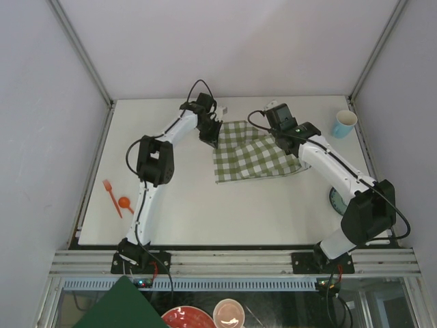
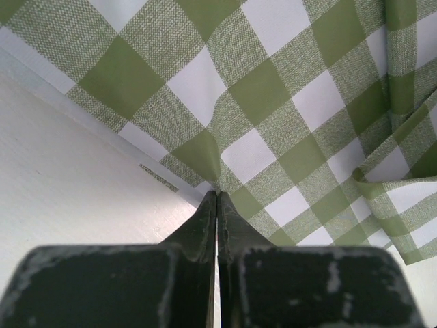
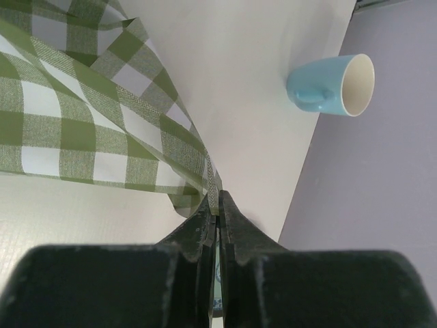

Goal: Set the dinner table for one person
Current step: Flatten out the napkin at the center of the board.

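Pale panels close round the dinner table (image 1: 273, 212), which fills the floor of the booth. A checked cloth (image 1: 249, 154) lies rumpled toward its far middle. The left gripper (image 2: 216, 195) is clenched on the cloth's left edge, and the right gripper (image 3: 218, 198) is pinched on its right corner. I'd say the cloth is only now being spread. A blue cup (image 1: 345, 124) waits at the far right corner. An orange fork (image 1: 111, 197) and orange spoon (image 1: 125, 203) lie at the left edge, and a plate (image 1: 336, 200) sits half hidden under the right arm. None of these is placed yet.
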